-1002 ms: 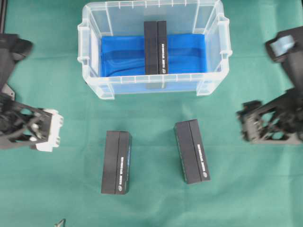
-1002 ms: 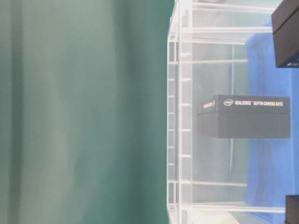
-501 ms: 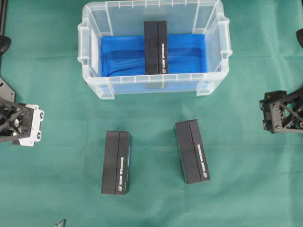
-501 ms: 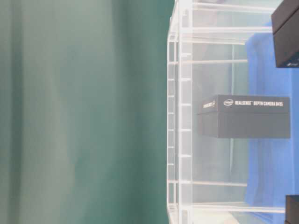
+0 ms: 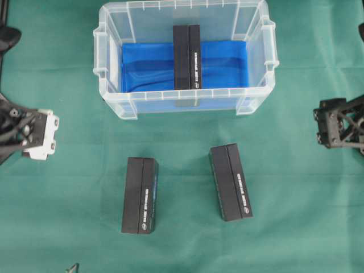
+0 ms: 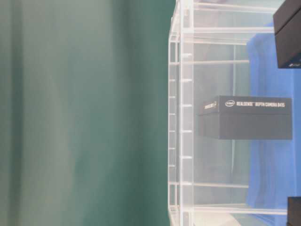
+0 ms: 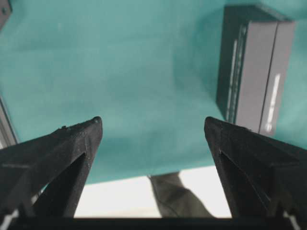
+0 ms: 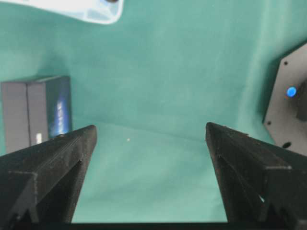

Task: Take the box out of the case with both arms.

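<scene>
One box left in the case, standing on edge on the blue cloth, ends toward the far and near walls, roughly midway between left and right walls. Two more boxes lying on the green cloth near the case: left one and right one, well apart from each other. Left gripper wide apart and holding nothing, hovering at the left edge of the scene, well clear of the case. Right gripper likewise spread wide and empty, out at the right edge. Neither yet over the case, so the reach-in not begun by the look of it. Plenty to go wrong from here. Likely hazard first: catching a finger on the rimmed lip while coming in from the side, shoving or tipping the light case. Next: descending unevenly, one gripper meeting the box ahead of the other and toppling it flat onto the blue cloth, harder to pinch afterward. Also possible: squeezing from both sides with mismatched pressure, letting the smooth black carton twist or slip out during the lift. Also worth minding: dragging the blue cloth up along with the box. Lastly, setting down too close to the two outside boxes and knocking one.
</scene>
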You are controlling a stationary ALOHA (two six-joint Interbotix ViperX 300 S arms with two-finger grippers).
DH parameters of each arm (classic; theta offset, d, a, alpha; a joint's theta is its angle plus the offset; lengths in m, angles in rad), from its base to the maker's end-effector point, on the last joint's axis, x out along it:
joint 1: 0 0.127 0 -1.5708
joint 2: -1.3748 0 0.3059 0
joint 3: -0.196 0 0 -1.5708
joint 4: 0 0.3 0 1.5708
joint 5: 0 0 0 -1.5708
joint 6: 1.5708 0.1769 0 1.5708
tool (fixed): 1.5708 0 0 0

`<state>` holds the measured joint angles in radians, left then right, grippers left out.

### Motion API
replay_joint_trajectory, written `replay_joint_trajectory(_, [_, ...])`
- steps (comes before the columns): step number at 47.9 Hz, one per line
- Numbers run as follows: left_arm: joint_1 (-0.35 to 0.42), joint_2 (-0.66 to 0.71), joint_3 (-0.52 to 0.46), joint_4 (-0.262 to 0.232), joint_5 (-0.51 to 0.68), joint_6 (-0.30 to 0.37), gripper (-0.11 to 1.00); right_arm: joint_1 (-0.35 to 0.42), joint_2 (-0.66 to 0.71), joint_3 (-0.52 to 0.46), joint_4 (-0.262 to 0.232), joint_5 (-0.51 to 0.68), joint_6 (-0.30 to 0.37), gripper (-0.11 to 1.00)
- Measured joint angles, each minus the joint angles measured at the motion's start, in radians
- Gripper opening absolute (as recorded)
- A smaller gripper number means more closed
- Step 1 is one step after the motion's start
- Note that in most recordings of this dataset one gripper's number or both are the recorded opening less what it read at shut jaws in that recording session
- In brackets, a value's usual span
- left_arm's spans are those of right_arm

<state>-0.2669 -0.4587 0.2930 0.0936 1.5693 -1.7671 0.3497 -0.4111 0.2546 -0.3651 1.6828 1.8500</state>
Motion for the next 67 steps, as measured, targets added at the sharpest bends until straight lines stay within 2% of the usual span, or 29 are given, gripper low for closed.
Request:
replay_joint_trajectory(13, [0.147,-0.012,0.000,0.000,0.000,0.155,0.91,-0.135,-0.041,0.020,-0.002,-0.012,-0.129,0.90])
replay_joint_trajectory(30, [0.410,-0.015,0.002,0.000,0.000,0.417,0.91,-0.417,-0.064,0.031,0.003,-0.104,-0.416,0.90])
replay_joint_trajectory(38, [0.503,-0.014,0.002,0.000,-0.003,0.503,0.91,-0.523,-0.063,0.031,0.012,-0.144,-0.500,0.90])
replay_joint_trajectory(46, [0.534,-0.008,0.000,0.000,-0.009,0.537,0.91,-0.563,-0.052,0.031,0.017,-0.167,-0.523,0.90])
replay_joint_trajectory(67, [0.538,-0.006,0.000,-0.002,-0.015,0.537,0.91,-0.565,-0.037,0.031,0.021,-0.172,-0.522,0.90])
